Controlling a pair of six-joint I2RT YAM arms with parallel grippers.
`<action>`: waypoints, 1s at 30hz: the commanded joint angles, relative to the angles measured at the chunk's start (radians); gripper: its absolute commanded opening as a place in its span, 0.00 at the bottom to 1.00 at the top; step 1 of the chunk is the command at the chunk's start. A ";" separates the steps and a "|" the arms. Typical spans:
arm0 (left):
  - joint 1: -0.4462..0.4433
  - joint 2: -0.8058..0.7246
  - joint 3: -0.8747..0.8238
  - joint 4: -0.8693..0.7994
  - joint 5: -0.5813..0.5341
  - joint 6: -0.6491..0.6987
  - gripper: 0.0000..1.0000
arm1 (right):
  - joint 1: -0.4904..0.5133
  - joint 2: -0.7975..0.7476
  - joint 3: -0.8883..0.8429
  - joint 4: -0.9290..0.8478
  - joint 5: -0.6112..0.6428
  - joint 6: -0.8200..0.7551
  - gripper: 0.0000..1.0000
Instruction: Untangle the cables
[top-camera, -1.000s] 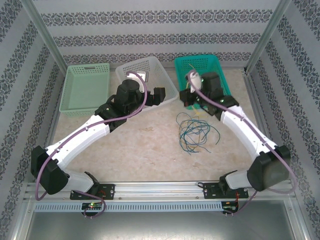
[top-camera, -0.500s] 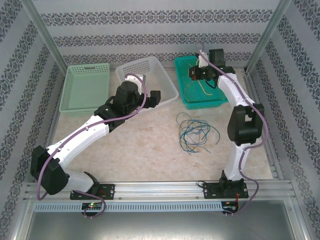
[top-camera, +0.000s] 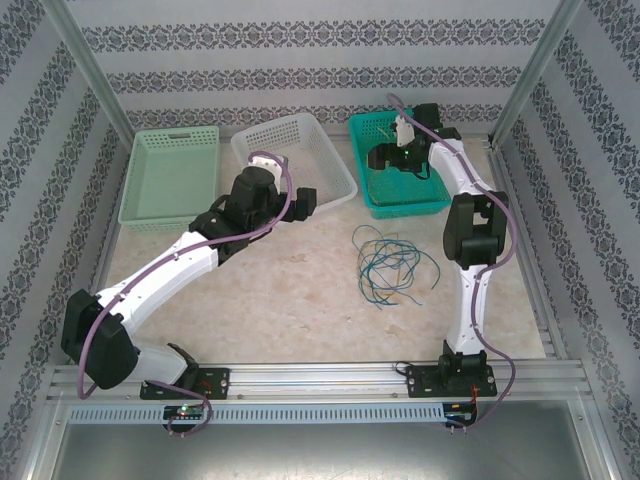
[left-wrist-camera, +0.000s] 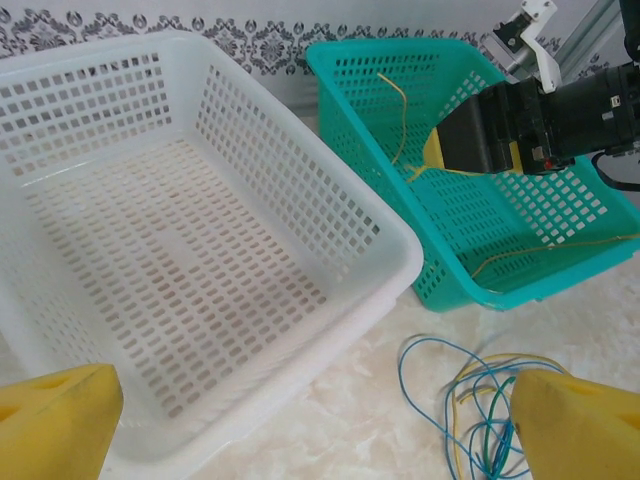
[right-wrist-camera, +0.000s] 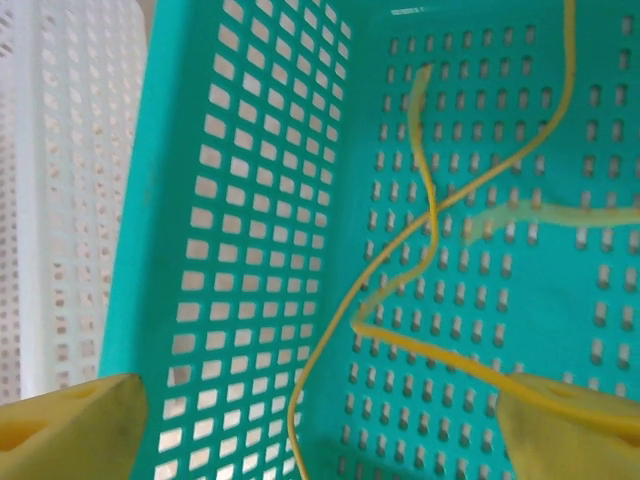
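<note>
A loose tangle of blue, green and yellow cables (top-camera: 390, 265) lies on the marble tabletop, and in the left wrist view it sits at the lower right (left-wrist-camera: 478, 400). My right gripper (top-camera: 377, 157) hovers open inside the teal basket (top-camera: 425, 203). A yellow cable (right-wrist-camera: 432, 205) curls over the basket floor between and beyond its pads, and one blurred strand reaches the right pad (right-wrist-camera: 570, 425). My left gripper (top-camera: 310, 198) stands open and empty at the white basket's (top-camera: 335, 165) near corner. From there I see the right gripper (left-wrist-camera: 445, 150) and the yellow cable (left-wrist-camera: 404, 110) beside it.
A pale green basket (top-camera: 165, 180) stands at the back left, with the white basket (left-wrist-camera: 300, 195) and the teal basket (left-wrist-camera: 350, 130) side by side to its right. Patterned walls and metal posts close in the table. Open tabletop lies in front of the tangle.
My right arm swung from just above the tangle back over the teal basket, bringing a yellow cable that now lies in it. The left arm barely moved.
</note>
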 joint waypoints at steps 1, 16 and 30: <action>0.011 0.027 -0.008 -0.023 0.051 -0.029 1.00 | 0.002 -0.068 -0.002 -0.107 0.087 -0.029 0.96; 0.011 0.085 -0.027 -0.017 0.149 -0.049 1.00 | 0.005 -0.531 -0.501 0.016 0.095 0.069 0.94; 0.009 0.143 -0.021 -0.010 0.233 -0.051 1.00 | 0.127 -0.705 -0.968 0.126 0.135 0.328 0.74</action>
